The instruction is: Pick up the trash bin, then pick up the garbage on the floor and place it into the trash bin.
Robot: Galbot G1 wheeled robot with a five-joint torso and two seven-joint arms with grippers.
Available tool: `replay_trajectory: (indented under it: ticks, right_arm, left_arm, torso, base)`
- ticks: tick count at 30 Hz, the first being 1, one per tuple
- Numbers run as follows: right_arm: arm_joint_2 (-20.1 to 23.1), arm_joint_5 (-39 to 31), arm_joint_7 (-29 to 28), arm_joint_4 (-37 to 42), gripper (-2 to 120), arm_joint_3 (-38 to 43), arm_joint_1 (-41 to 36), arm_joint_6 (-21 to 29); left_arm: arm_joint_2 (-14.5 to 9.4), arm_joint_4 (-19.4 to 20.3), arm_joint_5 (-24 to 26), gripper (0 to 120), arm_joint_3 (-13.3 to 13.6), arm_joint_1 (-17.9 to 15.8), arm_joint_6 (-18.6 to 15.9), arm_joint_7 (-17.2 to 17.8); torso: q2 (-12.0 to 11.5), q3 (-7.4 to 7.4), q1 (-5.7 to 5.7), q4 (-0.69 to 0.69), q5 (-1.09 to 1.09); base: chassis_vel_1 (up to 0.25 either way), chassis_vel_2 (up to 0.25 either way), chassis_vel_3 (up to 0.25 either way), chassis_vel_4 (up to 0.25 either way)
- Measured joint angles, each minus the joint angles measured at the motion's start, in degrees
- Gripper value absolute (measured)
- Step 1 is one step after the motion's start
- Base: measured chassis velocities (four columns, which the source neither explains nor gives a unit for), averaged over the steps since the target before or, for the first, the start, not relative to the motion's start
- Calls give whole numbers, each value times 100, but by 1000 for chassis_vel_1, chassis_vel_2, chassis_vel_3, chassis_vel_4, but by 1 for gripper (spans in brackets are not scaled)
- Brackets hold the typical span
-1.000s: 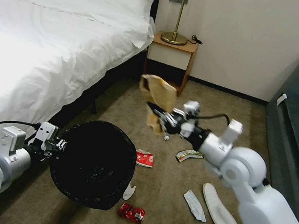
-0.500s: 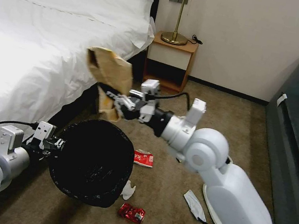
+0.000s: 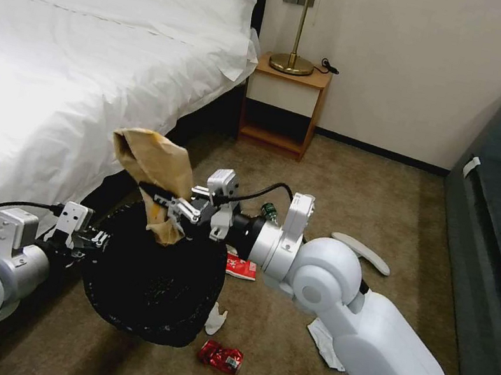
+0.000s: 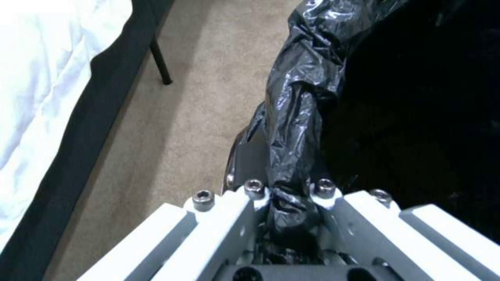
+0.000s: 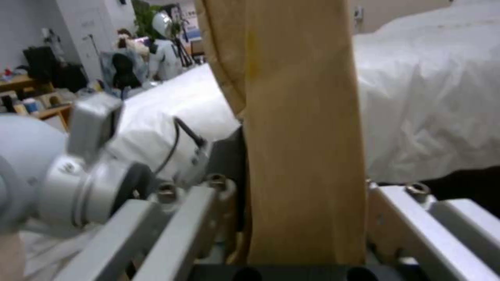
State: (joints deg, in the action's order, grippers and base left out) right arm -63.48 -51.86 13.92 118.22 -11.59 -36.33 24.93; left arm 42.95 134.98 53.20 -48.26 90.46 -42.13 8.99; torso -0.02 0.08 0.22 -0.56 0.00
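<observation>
From the head view, the left claw (image 3: 100, 240) gripped the left rim of the trash bin (image 3: 151, 273), holding it tilted with its black-lined mouth facing up beside the bed (image 3: 58, 69). The right claw (image 3: 161, 201) was clamped on the tan paper bag (image 3: 154, 164) and hung over the bin's far rim, the bag's lower end dangling at the mouth. So the bin was picked up and the bag not yet dropped in. Plenty lay on the carpet: a red wrapper (image 3: 220, 357), another red wrapper (image 3: 241, 267) half behind the right arm, a tissue (image 3: 215, 320), a white piece (image 3: 326, 343) cut off by the arm, a slipper (image 3: 362, 251) and a green bottle (image 3: 269, 210) peeking past the wrist.

On the left wrist view, the claw (image 4: 289, 195) had its jaws pinched tight on crinkly bag liner (image 4: 297, 97); the bin's inside was pure black, contents impossible to make out.

On the right wrist view, the claw (image 5: 302, 191) squeezed the paper bag (image 5: 302, 136), which blocked the bin from sight; the left arm (image 5: 68, 179) sat just beyond.
</observation>
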Motion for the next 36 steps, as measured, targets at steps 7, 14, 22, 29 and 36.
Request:
replay_trajectory:
  ticks: [7, 14, 22, 29, 36]
  right_arm:
    - [54, 242, 54, -84, 51, -48, -109, -59]
    - [4, 338, 58, -196, 78, -120, -161, -114]
    - [-27, 343, 58, -199, 99, -120, -160, -138]
    - [-37, 336, 53, -147, 100, -103, -152, -151]
    - [-5, 362, 54, -137, 100, -79, -127, -176]
  left_arm:
    - [-49, 4, 76, 1, -12, -30, 0, 27]
    - [-56, -27, 124, 1, -13, -74, 0, 45]
    - [-49, -47, 122, 1, -24, -84, 0, 41]
    - [-48, -70, 120, 1, -21, -112, 0, 28]
    - [-49, -75, 120, 1, -21, -118, 0, 23]
  torso:
    - [0, 0, 0, 0, 0]
    - [0, 0, 0, 0, 0]
    - [0, 0, 0, 0, 0]
    - [0, 0, 0, 0, 0]
    - [0, 0, 1, 0, 0]
  base:
    - [0, 0, 0, 0]
    - [0, 0, 0, 0]
    - [0, 0, 0, 0]
    - [0, 0, 0, 0]
    - [0, 0, 0, 0]
